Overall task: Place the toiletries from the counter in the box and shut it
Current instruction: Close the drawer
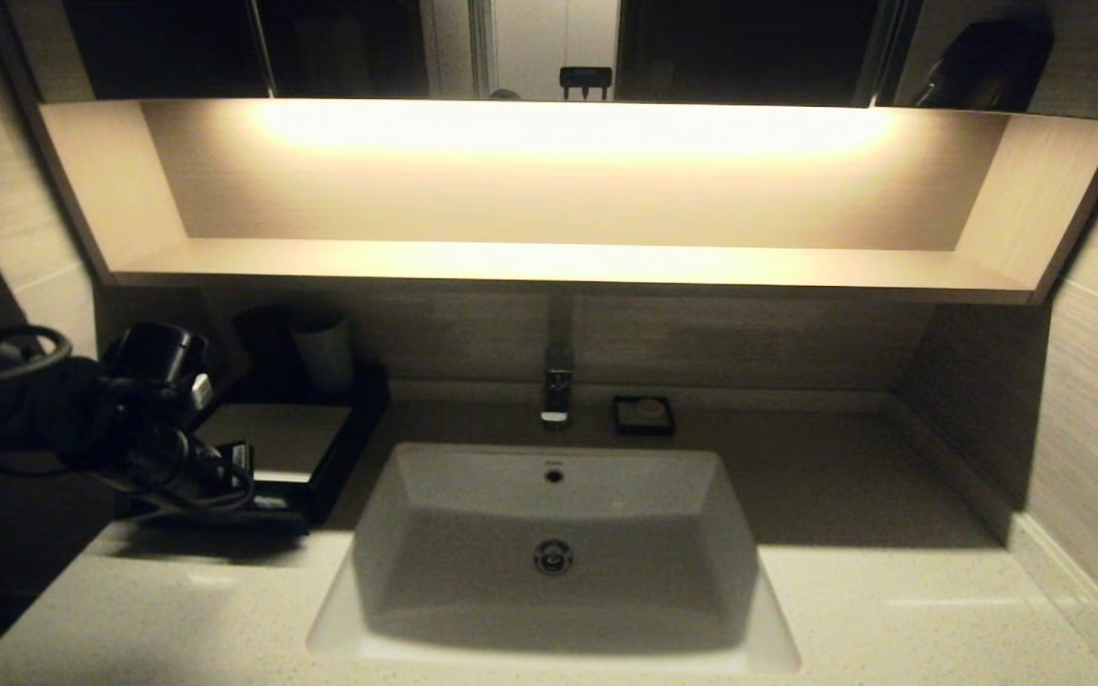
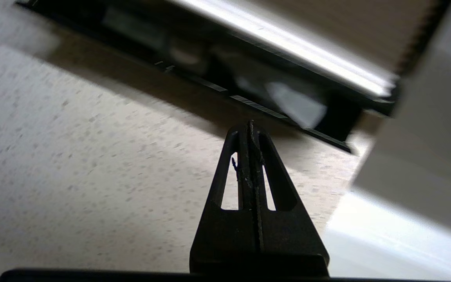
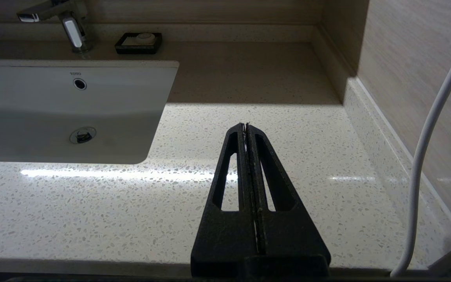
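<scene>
The black box (image 1: 273, 433) with its beige top panel stands at the back left of the speckled counter (image 1: 177, 619), left of the white basin (image 1: 554, 534). Its drawer (image 2: 249, 78) is slid partly out, and blurred pale toiletries (image 2: 296, 103) lie inside it. My left gripper (image 2: 250, 127) is shut and empty, low over the counter (image 2: 73, 156), with its tips just in front of the drawer's front edge; it also shows in the head view (image 1: 254, 505). My right gripper (image 3: 247, 126) is shut and empty over the counter (image 3: 288, 156), right of the basin (image 3: 53, 109). No toiletries show on the counter.
A pale cup (image 1: 325, 353) stands behind the box. The faucet (image 1: 557, 381) and a small black square dish (image 1: 643, 415) are behind the basin. A lit wooden shelf (image 1: 549, 257) hangs above. A white cable (image 3: 429, 129) runs along the right wall.
</scene>
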Controlling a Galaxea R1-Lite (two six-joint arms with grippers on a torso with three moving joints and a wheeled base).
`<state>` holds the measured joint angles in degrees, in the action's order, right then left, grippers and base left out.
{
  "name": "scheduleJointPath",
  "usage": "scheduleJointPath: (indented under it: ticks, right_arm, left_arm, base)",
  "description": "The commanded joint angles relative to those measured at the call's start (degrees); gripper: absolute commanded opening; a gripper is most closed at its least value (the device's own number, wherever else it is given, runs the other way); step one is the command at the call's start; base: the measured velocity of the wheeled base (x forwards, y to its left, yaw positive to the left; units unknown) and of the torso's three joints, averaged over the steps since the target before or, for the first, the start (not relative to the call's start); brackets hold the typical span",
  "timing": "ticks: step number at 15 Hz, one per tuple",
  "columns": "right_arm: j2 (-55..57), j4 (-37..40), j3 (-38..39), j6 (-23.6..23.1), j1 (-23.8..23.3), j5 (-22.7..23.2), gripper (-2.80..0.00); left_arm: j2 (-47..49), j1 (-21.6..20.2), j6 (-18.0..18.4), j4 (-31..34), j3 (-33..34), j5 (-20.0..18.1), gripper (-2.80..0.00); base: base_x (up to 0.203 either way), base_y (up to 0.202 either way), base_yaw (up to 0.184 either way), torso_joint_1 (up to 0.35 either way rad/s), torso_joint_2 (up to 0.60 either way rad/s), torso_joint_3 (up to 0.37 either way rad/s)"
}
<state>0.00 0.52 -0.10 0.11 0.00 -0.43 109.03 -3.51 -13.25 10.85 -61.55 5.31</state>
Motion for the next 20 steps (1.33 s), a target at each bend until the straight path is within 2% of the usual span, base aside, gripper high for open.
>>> scheduleJointPath:
  ticks: [1,7,13,20]
  right_arm:
    - [0.0,0.0,0.01,-0.02,0.0,-0.01,-2.8]
    - [0.0,0.0,0.01,-0.02,0.0,-0.01,-2.8]
    - [0.0,0.0,0.01,-0.02,0.0,-0.01,-2.8]
    - [0.0,0.0,0.01,-0.02,0.0,-0.01,-2.8]
  left_arm:
    - [-0.23,1.79,-0.18,-0.06,-0.4,-0.02,-2.8]
    - [3.39,4.92,-0.53,-2.8,-0.33,0.04,-2.8]
    - [6.72,4.92,-0.55,-5.58,-0.5,0.4,-2.8]
    - [6.63,4.92,-0.55,-5.53,-0.41,0.49,-2.8]
  base:
    - [0.0,0.0,0.0,0.0,0.0,0.0]
    - [0.0,0.0,0.0,0.0,0.0,0.0]
    - [0.0,0.0,0.0,0.0,0.0,0.0]
    - [0.0,0.0,0.0,0.0,0.0,0.0]
